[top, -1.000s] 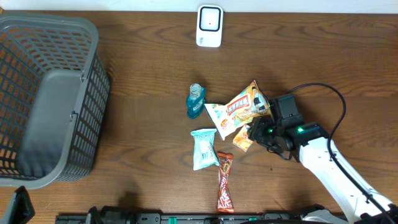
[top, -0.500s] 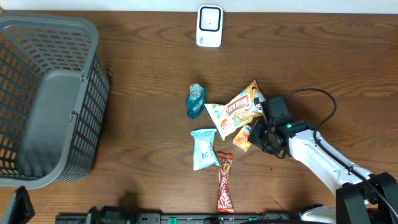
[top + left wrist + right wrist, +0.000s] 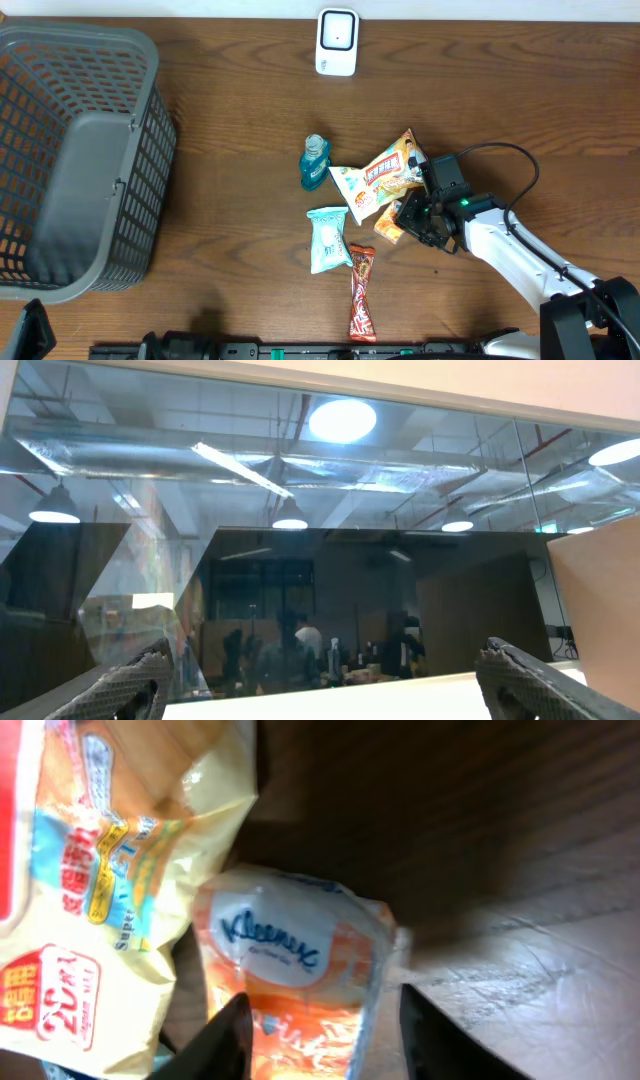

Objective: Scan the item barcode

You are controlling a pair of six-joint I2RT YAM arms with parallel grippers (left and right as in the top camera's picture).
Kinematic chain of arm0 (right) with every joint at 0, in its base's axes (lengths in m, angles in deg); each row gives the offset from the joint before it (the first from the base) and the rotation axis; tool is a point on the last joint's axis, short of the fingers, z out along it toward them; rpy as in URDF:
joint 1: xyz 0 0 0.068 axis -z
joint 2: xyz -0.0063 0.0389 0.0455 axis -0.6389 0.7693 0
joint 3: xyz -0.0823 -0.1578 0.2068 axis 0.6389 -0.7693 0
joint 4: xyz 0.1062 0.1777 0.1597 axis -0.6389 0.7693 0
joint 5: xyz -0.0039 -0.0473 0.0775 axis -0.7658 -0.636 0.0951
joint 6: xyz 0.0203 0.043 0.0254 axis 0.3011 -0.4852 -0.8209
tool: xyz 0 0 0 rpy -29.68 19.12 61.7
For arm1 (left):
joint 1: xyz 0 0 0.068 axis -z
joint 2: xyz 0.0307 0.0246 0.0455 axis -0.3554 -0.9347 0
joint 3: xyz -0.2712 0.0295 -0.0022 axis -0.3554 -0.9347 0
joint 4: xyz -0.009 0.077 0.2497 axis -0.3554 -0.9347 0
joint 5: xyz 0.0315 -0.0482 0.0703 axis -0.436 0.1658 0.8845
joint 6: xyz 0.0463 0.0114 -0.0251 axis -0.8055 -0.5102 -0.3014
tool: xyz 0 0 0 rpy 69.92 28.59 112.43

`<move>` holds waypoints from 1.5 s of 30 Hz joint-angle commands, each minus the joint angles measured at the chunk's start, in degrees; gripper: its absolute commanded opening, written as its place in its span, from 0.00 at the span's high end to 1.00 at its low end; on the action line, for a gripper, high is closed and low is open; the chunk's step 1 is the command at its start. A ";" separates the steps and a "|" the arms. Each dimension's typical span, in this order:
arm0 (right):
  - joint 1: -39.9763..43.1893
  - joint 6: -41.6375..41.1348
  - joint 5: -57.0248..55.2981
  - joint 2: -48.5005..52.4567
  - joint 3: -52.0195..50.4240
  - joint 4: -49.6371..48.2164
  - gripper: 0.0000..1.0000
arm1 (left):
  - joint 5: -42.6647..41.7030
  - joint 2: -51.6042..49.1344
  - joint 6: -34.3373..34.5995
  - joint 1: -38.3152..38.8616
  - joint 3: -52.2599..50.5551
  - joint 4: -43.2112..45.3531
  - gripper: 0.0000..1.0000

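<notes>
The items lie in a loose pile at the table's centre. My right gripper (image 3: 405,220) is down over an orange Kleenex tissue pack (image 3: 390,226) at the pile's right edge. In the right wrist view the pack (image 3: 300,970) fills the gap of the gripper (image 3: 322,1010), and both dark fingers (image 3: 232,1038) are close to its sides. It still rests on the wood. A yellow snack bag (image 3: 90,870) lies against it. The white barcode scanner (image 3: 337,42) stands at the far edge. My left gripper (image 3: 320,685) is wide open and empty, aimed at a window.
A blue bottle (image 3: 314,163), a pale teal packet (image 3: 328,240) and a red snack bar (image 3: 361,295) lie left of the pack. The yellow snack bag (image 3: 385,175) lies near them. A grey mesh basket (image 3: 150,60) fills the left side.
My right gripper came down onto the tissue pack and its jaws narrowed around it. The items and the left gripper have not moved.
</notes>
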 commanded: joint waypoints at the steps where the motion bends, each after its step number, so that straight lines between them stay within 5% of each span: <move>1: -0.28 0.04 0.24 -0.09 -0.33 -0.42 0.53 | -0.28 0.31 -0.72 -0.24 0.66 0.24 0.04; 4: -0.63 0.00 -2.16 0.17 -0.35 -0.63 0.51 | -0.28 0.31 -0.72 -0.24 0.66 0.26 0.04; 16: -2.89 -0.46 -3.13 6.32 -0.37 -2.47 0.76 | -0.28 0.31 -0.72 -0.24 0.66 0.31 0.04; 19: -2.91 -0.42 -3.10 8.94 -0.37 -3.08 0.99 | -0.28 0.31 -0.72 -0.24 0.66 0.35 0.04; 25: -2.89 5.66 -0.94 11.61 -0.37 -2.38 0.99 | -0.28 0.31 -0.72 -0.24 0.66 0.76 0.04; 31: -1.40 18.14 13.57 9.84 -0.33 -3.80 0.99 | -0.28 0.31 -0.72 -0.24 0.66 0.74 0.04; 39: 5.11 42.32 51.15 4.52 -0.33 -5.31 0.99 | -0.28 0.31 -0.72 -0.24 0.66 0.74 0.04; 45: 6.75 44.22 71.23 4.50 -0.33 -7.61 0.99 | -0.28 0.31 -0.72 -0.24 0.66 0.72 0.04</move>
